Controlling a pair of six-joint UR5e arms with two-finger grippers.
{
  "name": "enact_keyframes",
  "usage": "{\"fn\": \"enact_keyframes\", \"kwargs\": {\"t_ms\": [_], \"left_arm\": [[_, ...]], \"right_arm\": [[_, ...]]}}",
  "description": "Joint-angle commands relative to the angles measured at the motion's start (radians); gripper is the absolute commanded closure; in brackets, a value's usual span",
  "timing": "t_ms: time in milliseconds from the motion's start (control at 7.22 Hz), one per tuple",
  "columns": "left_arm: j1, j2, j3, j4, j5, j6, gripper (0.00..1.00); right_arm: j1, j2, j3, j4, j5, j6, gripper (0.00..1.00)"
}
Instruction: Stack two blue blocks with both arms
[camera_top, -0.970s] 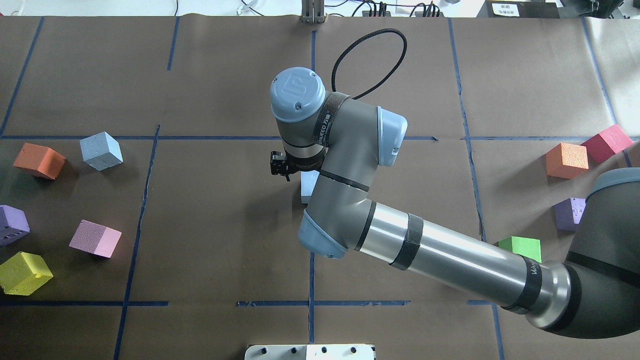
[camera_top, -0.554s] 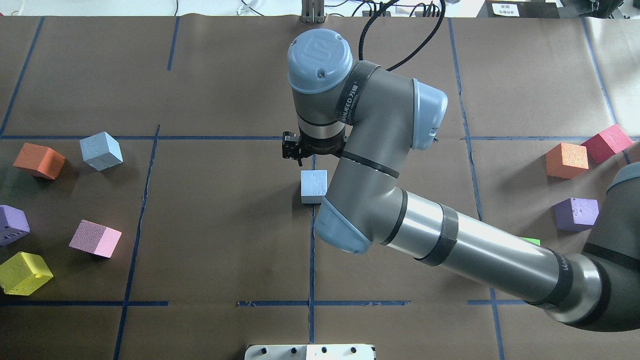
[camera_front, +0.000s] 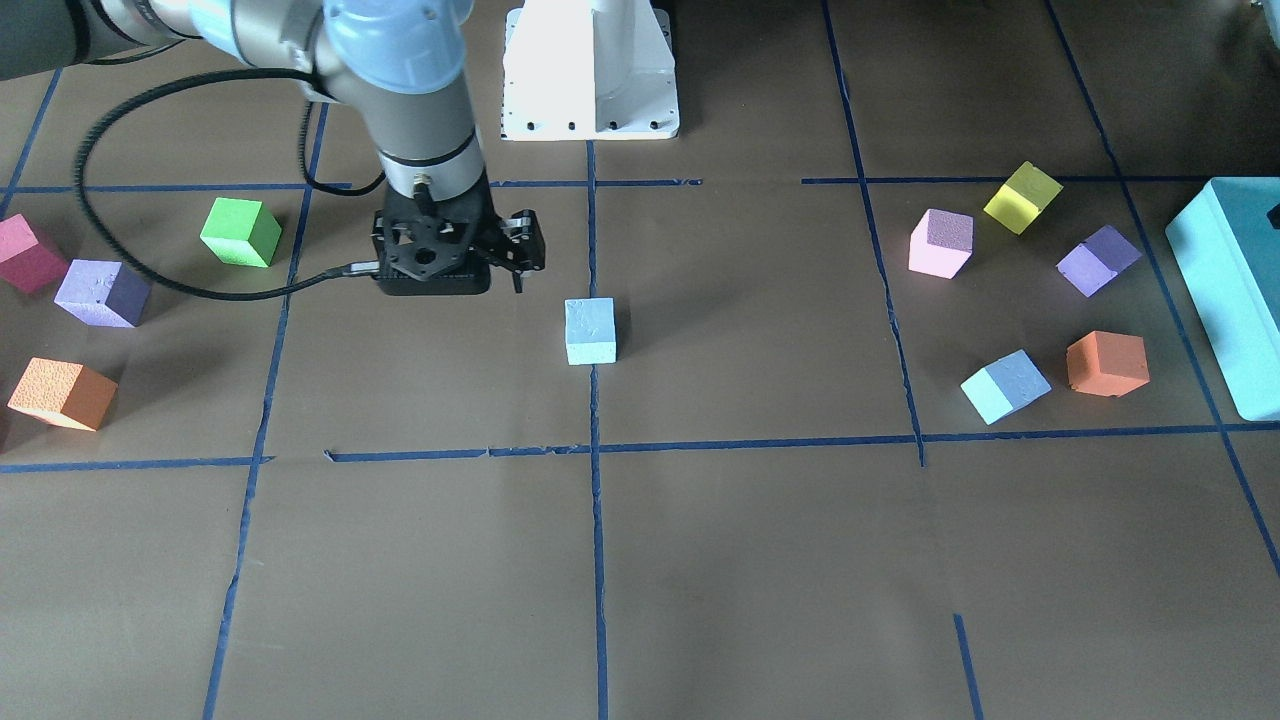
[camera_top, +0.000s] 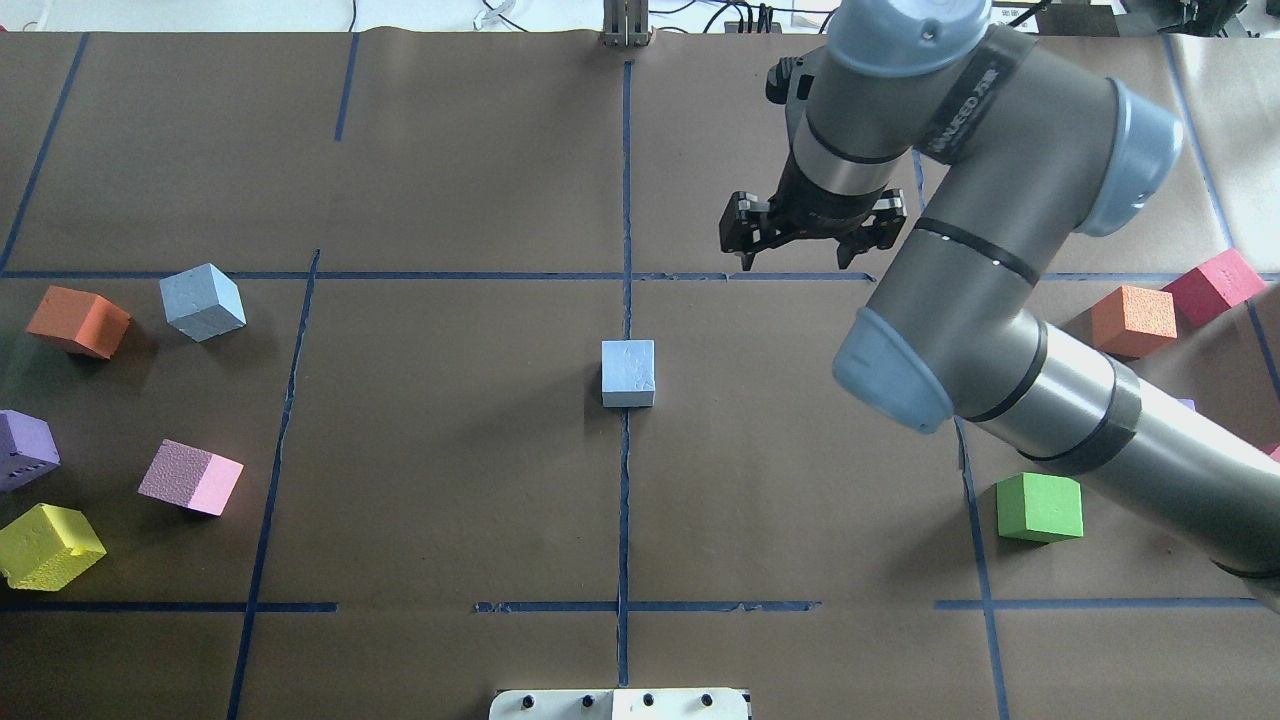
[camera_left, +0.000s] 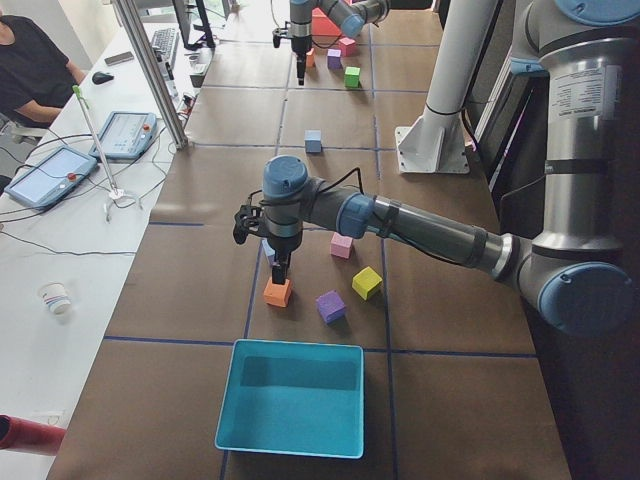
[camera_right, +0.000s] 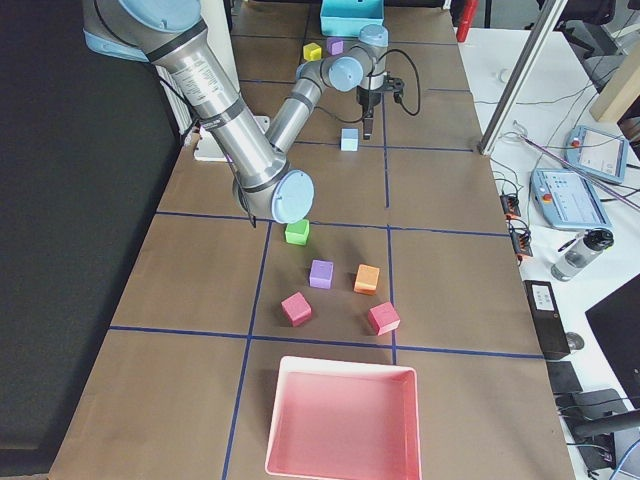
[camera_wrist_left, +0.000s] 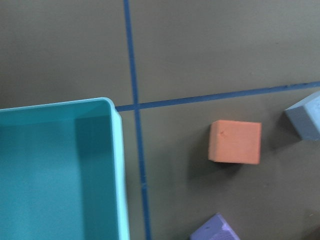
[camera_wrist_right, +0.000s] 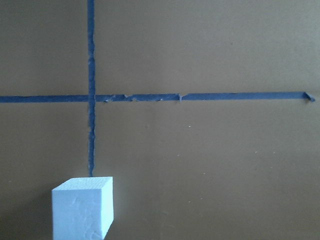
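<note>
Bright, even light fell from above, so the cubes (camera_top: 190, 477) cast soft, short shadows on the table (camera_top: 450, 480). The right arm (camera_top: 1180, 450) carried a pale sheen along its silver tube, and the left wrist view was slightly soft.

Blue block (camera_top: 628, 372) near the right pincer (camera_top: 812, 232): grainy matt foam. Table cover (camera_top: 450, 450) under it: matt brown paper. Pincer black, probably matt plastic. Arm tube (camera_top: 1075, 395) behind it: shiny metal.
</note>
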Motion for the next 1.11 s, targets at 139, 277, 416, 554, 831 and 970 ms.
{"fn": "enact_keyframes", "kwargs": {"t_ms": [139, 277, 416, 554, 831, 970], "left_arm": [[0.207, -0.171, 0.027, 0.003, 0.018, -0.434, 0.0], [0.246, -0.229, 0.087, -0.001, 0.079, -0.525, 0.0], [0.272, -0.247, 0.128, -0.007, 0.103, -0.563, 0.0], [0.306, -0.251, 0.153, -0.014, 0.177, -0.579, 0.0], [0.34, -0.26, 0.277, -0.193, 0.209, -0.683, 0.0], [0.361, -0.261, 0.324, -0.277, 0.211, -0.735, 0.0]], "right_arm": [[0.166, -0.137, 0.055, 0.009, 0.087, -0.25, 0.0], [0.231, -0.16, 0.055, 0.007, 0.133, -0.329, 0.0], [0.278, -0.198, 0.055, 0.009, 0.173, -0.412, 0.0], [0.325, -0.226, 0.053, 0.007, 0.189, -0.481, 0.0], [0.409, -0.293, 0.052, 0.007, 0.227, -0.615, 0.0], [0.428, -0.305, 0.052, 0.007, 0.235, -0.643, 0.0]]}}
